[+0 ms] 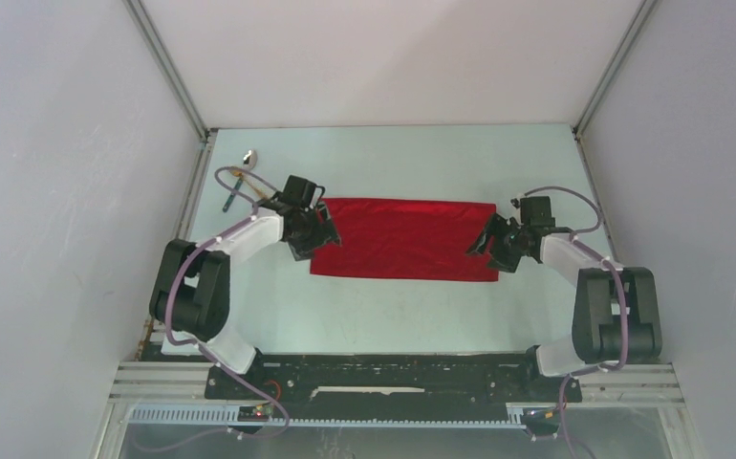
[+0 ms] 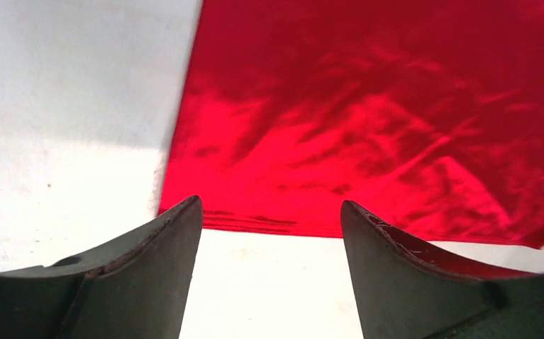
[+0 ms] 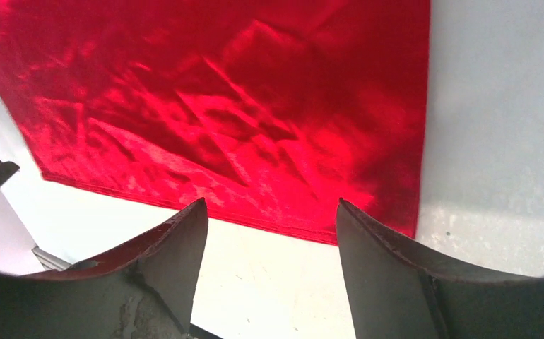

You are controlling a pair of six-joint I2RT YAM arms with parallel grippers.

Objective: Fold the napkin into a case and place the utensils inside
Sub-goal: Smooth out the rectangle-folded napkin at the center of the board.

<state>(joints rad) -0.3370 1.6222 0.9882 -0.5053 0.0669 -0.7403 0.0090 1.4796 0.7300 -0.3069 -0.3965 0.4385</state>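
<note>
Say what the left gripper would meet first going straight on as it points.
Probably the left end of the red napkin: the open left gripper aims at that edge, bare table just before it. Depth unclear.

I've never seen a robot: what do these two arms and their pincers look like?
The left arm and right arm are white shells with black joints, each trailed by a looping purple cable. The left gripper and right gripper have two dark grey, curved, scuffed fingers.
</note>
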